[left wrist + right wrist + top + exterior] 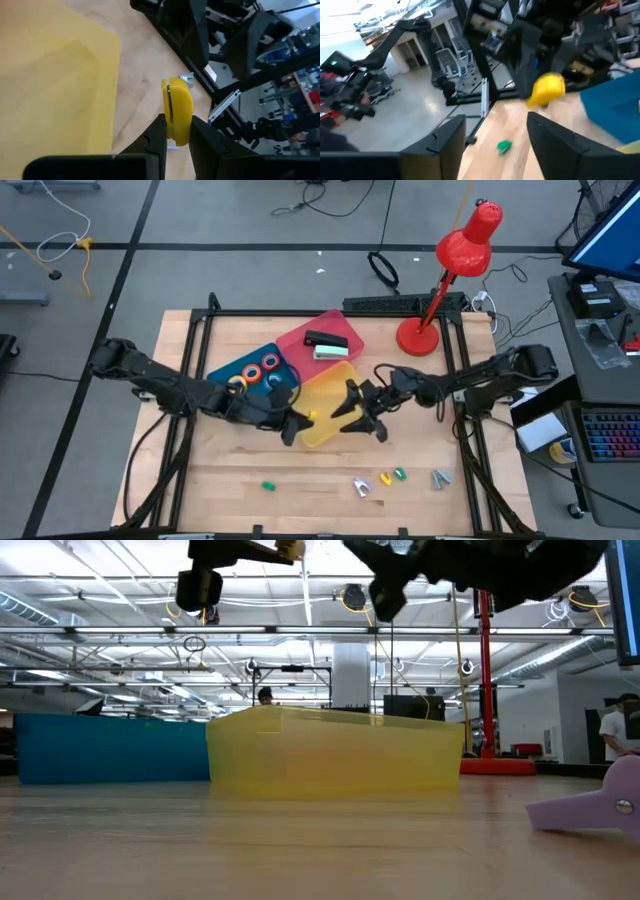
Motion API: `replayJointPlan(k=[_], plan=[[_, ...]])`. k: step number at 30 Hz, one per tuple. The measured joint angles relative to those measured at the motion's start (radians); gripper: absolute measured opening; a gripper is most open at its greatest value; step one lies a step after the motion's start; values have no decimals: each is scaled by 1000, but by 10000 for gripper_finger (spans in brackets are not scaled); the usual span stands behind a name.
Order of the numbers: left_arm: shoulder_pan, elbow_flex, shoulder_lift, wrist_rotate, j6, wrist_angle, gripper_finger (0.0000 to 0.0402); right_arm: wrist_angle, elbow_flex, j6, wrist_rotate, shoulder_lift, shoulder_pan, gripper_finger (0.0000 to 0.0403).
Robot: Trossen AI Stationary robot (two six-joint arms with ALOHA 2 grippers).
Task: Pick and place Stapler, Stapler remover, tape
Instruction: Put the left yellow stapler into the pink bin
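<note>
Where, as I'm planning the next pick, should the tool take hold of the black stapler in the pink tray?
Across its narrow width at mid-body, coming straight down. The black stapler lies flat in the pink tray, long and slim, so its long sides give parallel faces. A pale block sits close on the side toward the yellow tray, so finger room there looks tight.

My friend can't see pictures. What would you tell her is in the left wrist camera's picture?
The left gripper is shut on a small yellow staple remover, held above the wooden table. Beside it sits a see-through yellow bin, and dark robot framework crowds the background.
</note>
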Motion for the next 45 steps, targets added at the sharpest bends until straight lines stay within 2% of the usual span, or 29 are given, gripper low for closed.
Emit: replayJointPlan(k=[6,11,16,31,38,45], plan=[[25,0,0,2,56,-5,62,-12,93,3,1,58,-26,258],[44,0,0,1,100,-5,62,-63,151,0,7,90,-47,285],[43,0,0,0,136,-5,62,-97,158,-3,126,90,-75,301],[51,0,0,-33,217,34,62,-106,157,23,175,92,-92,304],[72,-1,1,-35,252,41,62,13,159,96,181,181,-93,304],[73,-1,1,-32,254,36,62,11,159,110,180,185,-89,296]])
